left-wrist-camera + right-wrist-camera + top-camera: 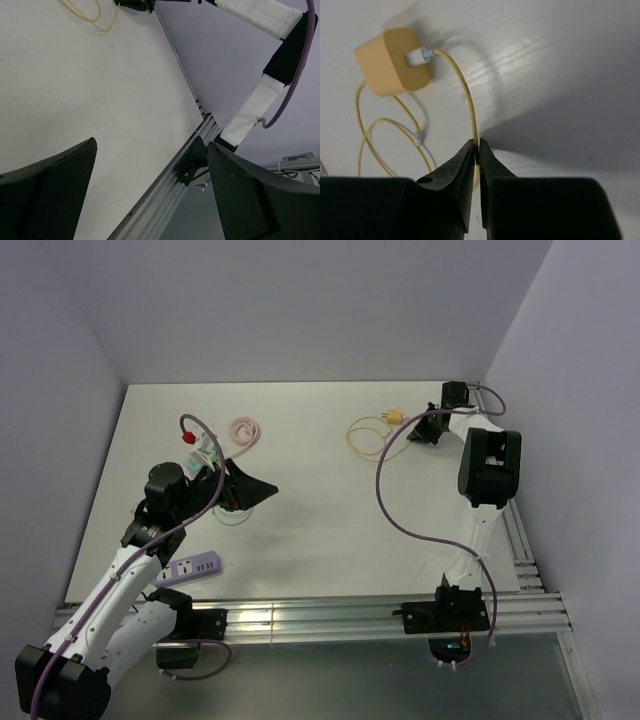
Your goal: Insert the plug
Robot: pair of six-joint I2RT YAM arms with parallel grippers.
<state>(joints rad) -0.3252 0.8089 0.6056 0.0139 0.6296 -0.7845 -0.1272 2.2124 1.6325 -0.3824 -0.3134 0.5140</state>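
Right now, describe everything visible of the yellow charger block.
The yellow charger block is a small rounded cube, seemingly matte plastic, lying on the white table toward its far right. A white connector sits plugged into one face, and a thin yellow cable runs from it into loose loops. The right gripper is pinched shut on that cable, apart from the block itself. Its prongs are not visible in the wrist view.

The plug [392,62] is mustard yellow, and its cable [463,92] is the same yellow with a white connector [417,56]. The desk [320,505] is plain white. A pale pink cord [245,430] lies far left, a lavender power strip [190,569] near left. The left claw [151,145] and right claw [477,148] are black.
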